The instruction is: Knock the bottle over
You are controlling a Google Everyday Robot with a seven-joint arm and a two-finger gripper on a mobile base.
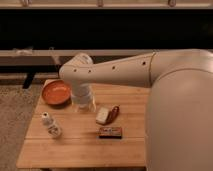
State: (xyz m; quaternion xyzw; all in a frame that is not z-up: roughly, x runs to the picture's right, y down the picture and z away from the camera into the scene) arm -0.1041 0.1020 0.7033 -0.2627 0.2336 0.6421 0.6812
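Note:
The small white bottle (50, 125) with a rounded cap and dark label marks is near the left edge of the wooden table (75, 150). Its cap points to the back left and its body slants to the front right. I cannot tell whether it stands or lies. My gripper (83, 101) hangs down from the white arm (115, 70) at the back middle of the table, beside the orange bowl (55, 92). It is well to the right of and behind the bottle, not touching it.
A white and brown packet (103, 115) with a reddish item (115, 111) lies at the table's middle. A dark flat bar (110, 132) lies in front of them. My arm's wide upper part (180, 120) covers the right side. Speckled floor lies to the left.

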